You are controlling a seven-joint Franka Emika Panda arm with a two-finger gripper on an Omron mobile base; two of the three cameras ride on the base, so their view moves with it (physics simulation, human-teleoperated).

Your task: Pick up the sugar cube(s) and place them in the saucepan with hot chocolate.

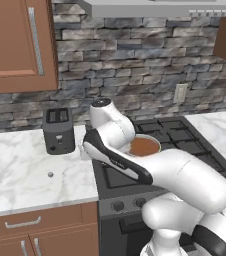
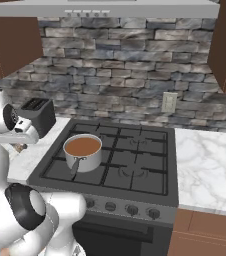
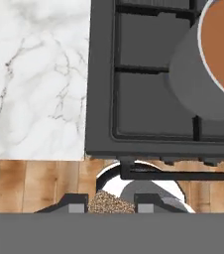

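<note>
On the marble worktop (image 1: 20,165), left of the stove, stand a black toaster (image 1: 58,130) and one tiny pale sugar cube (image 1: 50,174), well apart from the arm. The claw (image 3: 111,207) is clamped on a speckled brownish sugar cube (image 3: 111,203), near the stove's left edge. The step in hand appears to be carrying: travel right until over the saucepan with hot chocolate (image 2: 83,151) on the front-left burner, clear its rim and long handle, then release low to limit splashing.

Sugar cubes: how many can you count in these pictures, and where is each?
2. The brown cube sits between the fingertips of the gripper; the grey cube lies on the counter in front of the toaster. Others may hide behind the arm.
</note>
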